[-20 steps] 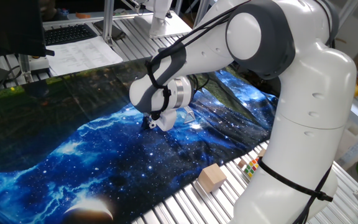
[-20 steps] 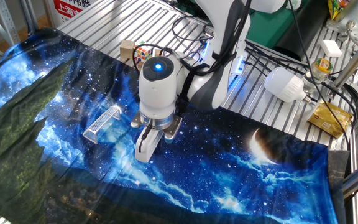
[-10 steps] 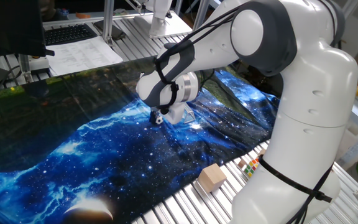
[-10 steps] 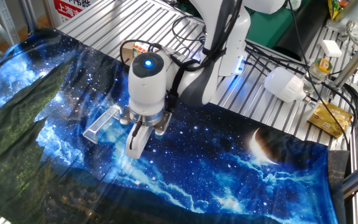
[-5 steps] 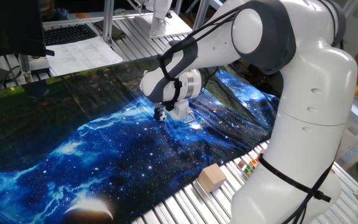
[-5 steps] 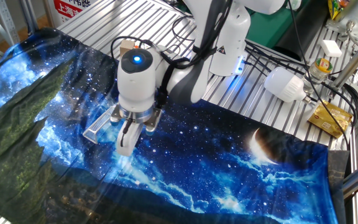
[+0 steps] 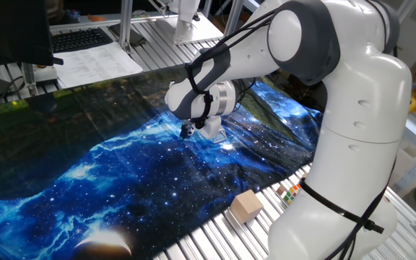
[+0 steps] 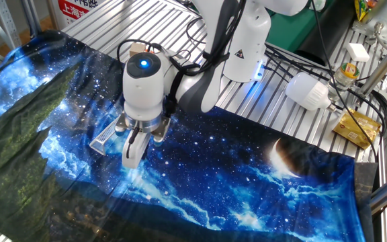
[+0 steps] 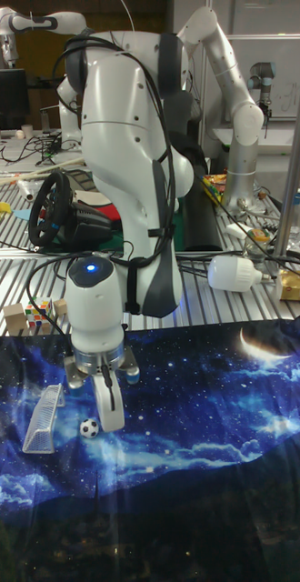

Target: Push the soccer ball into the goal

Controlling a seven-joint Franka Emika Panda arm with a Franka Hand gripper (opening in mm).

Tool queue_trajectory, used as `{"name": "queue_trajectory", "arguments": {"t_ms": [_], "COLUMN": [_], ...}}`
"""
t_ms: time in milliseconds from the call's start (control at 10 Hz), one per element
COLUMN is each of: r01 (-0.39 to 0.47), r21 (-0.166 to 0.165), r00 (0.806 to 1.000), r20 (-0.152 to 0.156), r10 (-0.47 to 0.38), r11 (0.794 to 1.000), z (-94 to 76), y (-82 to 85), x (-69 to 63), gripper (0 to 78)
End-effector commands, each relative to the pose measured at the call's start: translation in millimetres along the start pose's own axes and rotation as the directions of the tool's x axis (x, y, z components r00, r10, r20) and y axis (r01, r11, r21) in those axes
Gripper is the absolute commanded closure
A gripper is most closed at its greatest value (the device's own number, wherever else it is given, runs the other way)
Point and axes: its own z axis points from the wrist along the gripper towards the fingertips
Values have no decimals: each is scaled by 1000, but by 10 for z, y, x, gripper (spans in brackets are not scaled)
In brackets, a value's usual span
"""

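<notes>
The soccer ball [image 9: 90,426], tiny and white with black patches, lies on the galaxy-print cloth [image 9: 214,427]. It sits just right of my gripper [image 9: 111,419], touching or nearly touching the fingers. The goal [image 9: 44,418], a small frame of pale rods, lies a short way right of the ball. My gripper [image 8: 131,155] points down at the cloth with its fingers together and nothing held; here its fingers hide the ball and its body overlaps the goal [image 8: 106,135]. In the one fixed view the ball [image 7: 187,131] peeks out beside my gripper [image 7: 193,132].
A tan wooden block [image 7: 246,204] and a multicoloured puzzle cube [image 7: 289,193] sit on the slatted metal table off the cloth's edge. A white bulb-shaped object [image 8: 308,91], cables and a yellow box [image 8: 356,128] lie beside the robot base.
My gripper has slid across the cloth toward the goal, and the ball has rolled ahead of it, closer to the goal.
</notes>
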Motion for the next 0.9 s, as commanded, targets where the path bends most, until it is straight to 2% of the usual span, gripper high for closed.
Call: {"name": "queue_trajectory", "arguments": {"t_ms": [100,700,900], "r01": [-106,-167,-190], "r21": [-37,-53,-55], "r00": [993,983,980], "r20": [53,75,49], "r10": [107,170,192], "r11": [994,985,980], "z": [47,63,-19], "y": [40,81,130], "x": [-113,-186,-209], "gripper": [776,776,776]}}
